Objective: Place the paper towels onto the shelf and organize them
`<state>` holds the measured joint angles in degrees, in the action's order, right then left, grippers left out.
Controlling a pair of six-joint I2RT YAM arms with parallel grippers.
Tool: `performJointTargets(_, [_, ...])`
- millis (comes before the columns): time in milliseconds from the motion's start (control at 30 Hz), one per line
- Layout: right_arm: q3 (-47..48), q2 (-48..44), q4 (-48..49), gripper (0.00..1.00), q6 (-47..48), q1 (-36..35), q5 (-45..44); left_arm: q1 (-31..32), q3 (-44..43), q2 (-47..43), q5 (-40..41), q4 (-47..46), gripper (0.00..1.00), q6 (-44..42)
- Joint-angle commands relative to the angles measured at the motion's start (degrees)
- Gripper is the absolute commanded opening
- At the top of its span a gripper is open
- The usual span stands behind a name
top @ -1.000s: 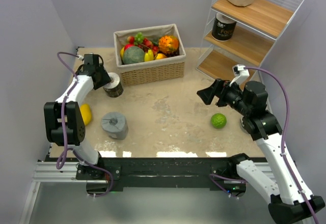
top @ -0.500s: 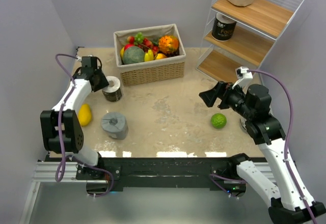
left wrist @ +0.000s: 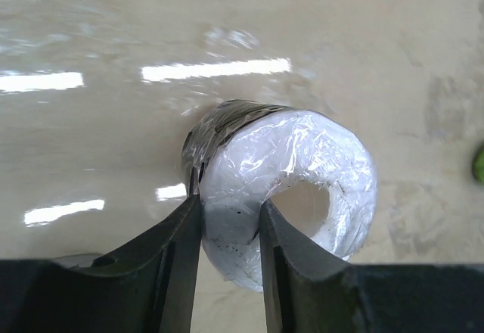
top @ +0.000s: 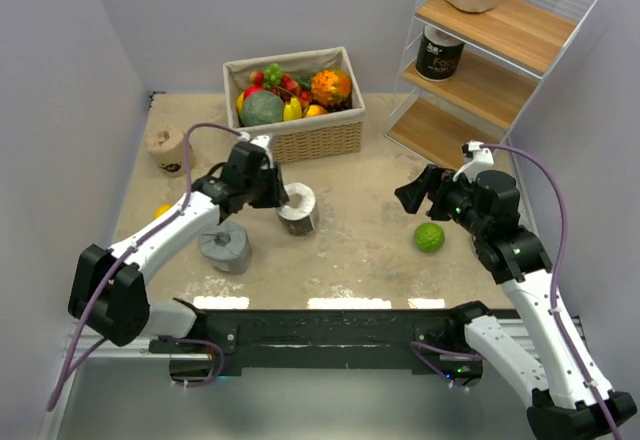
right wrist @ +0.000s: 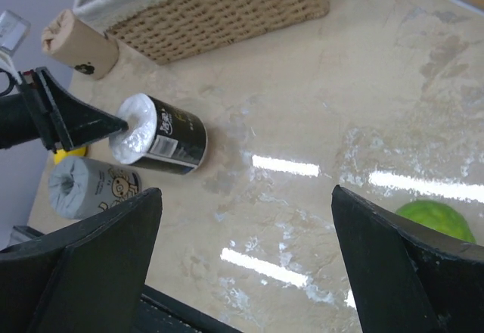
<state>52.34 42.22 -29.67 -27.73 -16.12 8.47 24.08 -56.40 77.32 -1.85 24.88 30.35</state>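
Left wrist view: the left gripper (left wrist: 227,213) clamps only the wrapped rim of the black roll (left wrist: 302,166), with the green lime far off at three o'clock, so the roll may slip free; the right gripper (right wrist: 243,197) gapes, empty.

The left arm (top: 165,230) reaches forward and inward over the table, forearm low and wrist angled to its right. The left gripper (top: 284,198) has its fingers (left wrist: 178,261) drawn close together, clamped on the wall of the black roll (top: 298,212) at its white end, which is seen up close in the left wrist view. The right arm (top: 545,305) is bent at the elbow and raised off the surface, forearm pointing inward. The right gripper (top: 408,195) has its jaws spread wide with nothing between them.
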Motion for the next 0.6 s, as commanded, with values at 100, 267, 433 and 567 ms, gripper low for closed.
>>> performJointTargets(100, [-3.29, -0.2, 0.67, 0.96, -3.65, -0.14, -2.75, 11.87, -3.89, 5.72, 0.53, -9.15, 0.33, 3.84])
performJointTargets(267, [-3.64, -0.21, 0.75, 0.96, -4.53, -0.14, -3.46, 14.95, -4.59, 9.86, -0.61, -11.96, 0.34, 3.75])
performJointTargets(433, [-3.91, 1.9, 1.63, 0.91, -6.37, -0.23, -0.48, 15.3, -9.68, 10.57, -0.88, -9.86, 0.63, 3.14])
performJointTargets(567, [-4.78, 3.04, 3.56, 0.89, -8.22, -0.58, 1.46, 15.04, -15.92, 8.29, 3.33, -5.21, 0.81, -0.36])
